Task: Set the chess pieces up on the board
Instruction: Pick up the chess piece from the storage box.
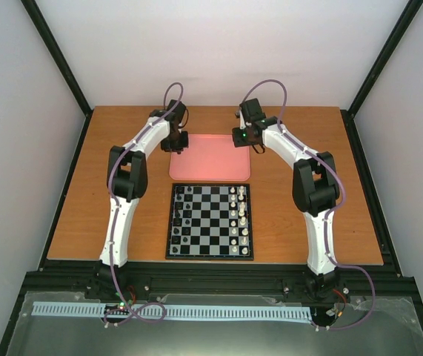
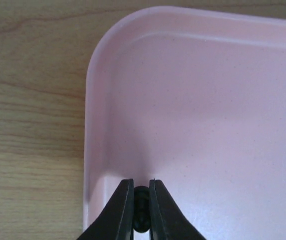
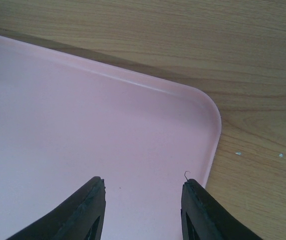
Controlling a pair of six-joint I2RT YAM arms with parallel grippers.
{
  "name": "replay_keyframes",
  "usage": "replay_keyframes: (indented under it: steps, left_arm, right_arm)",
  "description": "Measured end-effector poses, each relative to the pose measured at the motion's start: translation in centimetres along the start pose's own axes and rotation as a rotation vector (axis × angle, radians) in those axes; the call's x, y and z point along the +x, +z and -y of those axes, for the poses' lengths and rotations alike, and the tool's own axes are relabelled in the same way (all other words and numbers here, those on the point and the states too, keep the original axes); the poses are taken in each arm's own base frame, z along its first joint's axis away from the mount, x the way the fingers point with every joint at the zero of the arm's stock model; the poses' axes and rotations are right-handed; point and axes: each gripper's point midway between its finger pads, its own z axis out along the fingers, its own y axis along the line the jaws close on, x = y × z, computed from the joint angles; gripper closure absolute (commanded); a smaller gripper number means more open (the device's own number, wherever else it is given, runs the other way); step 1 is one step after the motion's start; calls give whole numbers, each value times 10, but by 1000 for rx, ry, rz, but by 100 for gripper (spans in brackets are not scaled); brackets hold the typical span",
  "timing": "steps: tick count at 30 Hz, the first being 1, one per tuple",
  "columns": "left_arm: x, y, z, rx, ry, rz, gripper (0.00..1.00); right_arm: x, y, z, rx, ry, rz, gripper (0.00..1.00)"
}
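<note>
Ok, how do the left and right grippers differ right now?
The left gripper is shut on a black chess piece; the right gripper is open and empty. The left hangs near the pink tray's far left corner, the right near its far right corner. Both are over the tray.

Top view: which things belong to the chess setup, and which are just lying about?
Job: chessboard; black and white chess pieces; one black piece pinched by the left end effector.
Lying about: pink tray; wooden table.
</note>
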Motion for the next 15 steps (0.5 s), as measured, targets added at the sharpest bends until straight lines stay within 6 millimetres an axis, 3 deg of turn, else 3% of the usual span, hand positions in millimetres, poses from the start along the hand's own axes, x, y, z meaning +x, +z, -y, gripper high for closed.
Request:
replay_keyframes:
  steps: [11, 15]
  left_arm:
    - [6, -3, -3, -15, 8, -26, 99]
    - [6, -33, -1, -6, 28, -6, 99]
  right_arm:
    - [7, -3, 1, 0, 0, -10, 51]
    - [9, -12, 1, 1, 1, -6, 51]
